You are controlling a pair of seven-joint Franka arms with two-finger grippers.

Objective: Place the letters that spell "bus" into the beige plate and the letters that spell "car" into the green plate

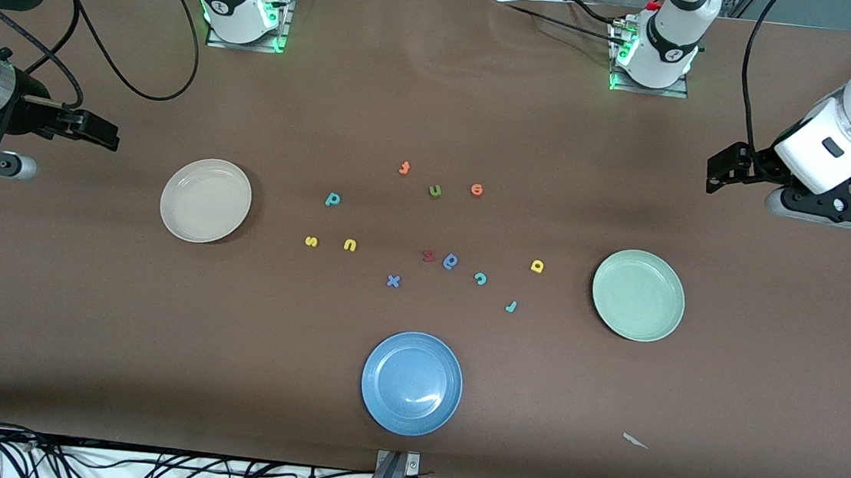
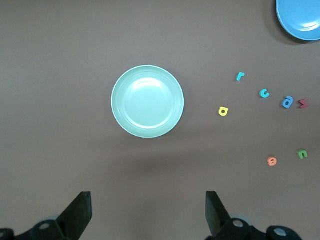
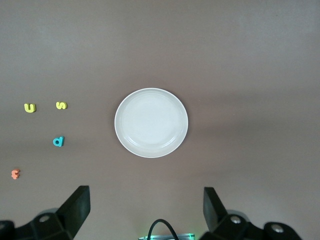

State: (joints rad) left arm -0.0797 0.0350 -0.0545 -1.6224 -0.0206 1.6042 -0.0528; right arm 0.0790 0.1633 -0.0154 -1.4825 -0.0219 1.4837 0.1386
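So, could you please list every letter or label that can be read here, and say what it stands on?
yellow "s", loose on the table
yellow "u"
teal "c"
teal "r"
blue "x"
The other foam letters lie turned, so their reading is ambiguous; marks on the arm bases are too small to read.

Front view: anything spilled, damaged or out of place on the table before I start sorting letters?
One oddity: a small white scrap lies on the table, toward the left arm's end, nearer the camera than the green plate. It looks like stray debris.
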